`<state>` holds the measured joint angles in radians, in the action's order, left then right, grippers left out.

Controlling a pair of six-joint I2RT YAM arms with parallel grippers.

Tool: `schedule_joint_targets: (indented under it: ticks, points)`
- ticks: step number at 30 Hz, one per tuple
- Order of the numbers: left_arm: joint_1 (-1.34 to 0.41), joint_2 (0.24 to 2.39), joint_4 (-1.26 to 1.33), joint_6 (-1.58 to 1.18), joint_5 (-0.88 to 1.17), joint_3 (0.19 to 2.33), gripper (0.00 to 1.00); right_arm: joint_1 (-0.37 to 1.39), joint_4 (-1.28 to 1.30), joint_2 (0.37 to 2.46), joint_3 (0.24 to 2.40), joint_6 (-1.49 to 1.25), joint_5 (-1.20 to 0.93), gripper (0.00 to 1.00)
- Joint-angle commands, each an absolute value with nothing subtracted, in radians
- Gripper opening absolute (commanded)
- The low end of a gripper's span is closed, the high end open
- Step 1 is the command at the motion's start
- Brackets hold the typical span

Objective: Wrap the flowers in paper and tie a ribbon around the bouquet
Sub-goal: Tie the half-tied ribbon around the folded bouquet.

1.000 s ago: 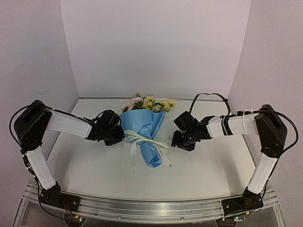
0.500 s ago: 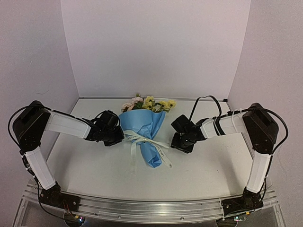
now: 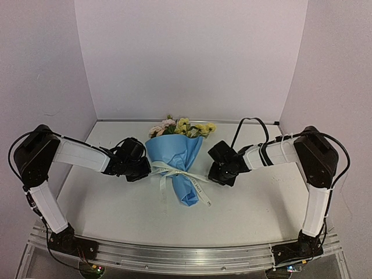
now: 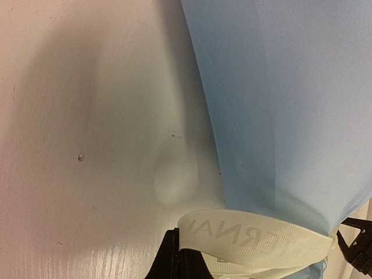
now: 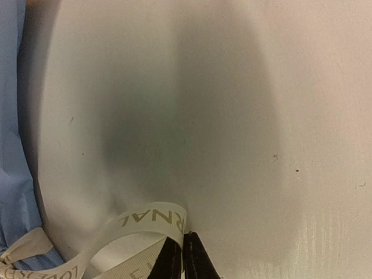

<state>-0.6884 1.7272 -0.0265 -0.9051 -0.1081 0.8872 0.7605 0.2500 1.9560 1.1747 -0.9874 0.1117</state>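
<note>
The bouquet (image 3: 174,158), a bright blue paper (image 4: 290,104) cone, lies in the middle of the table with its narrow end toward me. Pink and yellow flowers (image 3: 181,127) show above its far rim. The cream ribbon (image 3: 181,173) is tied round the cone's waist, and its tails trail toward the front. My left gripper (image 4: 176,232) is shut on a ribbon loop (image 4: 256,239) at the cone's left side. At the cone's right side, my right gripper (image 5: 183,237) is shut on another loop of the ribbon (image 5: 145,222), with the blue paper (image 5: 11,174) at that view's left edge.
The white tabletop (image 3: 256,203) is walled by pale panels at the back and on both sides. A black cable (image 3: 251,123) arches above the right arm. The aluminium base rail (image 3: 174,256) runs along the near edge.
The right gripper has moved a little left toward the bouquet and closed on the ribbon loop. The left gripper stays shut and has barely shifted.
</note>
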Motion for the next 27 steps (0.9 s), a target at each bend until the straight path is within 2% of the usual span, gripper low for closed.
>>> schedule_joint_targets:
  ticks: [1,27]
  points:
    - [-0.682,1.670,-0.044,-0.873,-0.125,0.877,0.00,0.759,0.308,1.921,1.227,-0.928,0.215,0.00]
    - [-0.589,1.537,-0.079,-0.862,-0.129,0.767,0.00,0.759,0.433,1.861,1.230,-0.812,0.377,0.00]
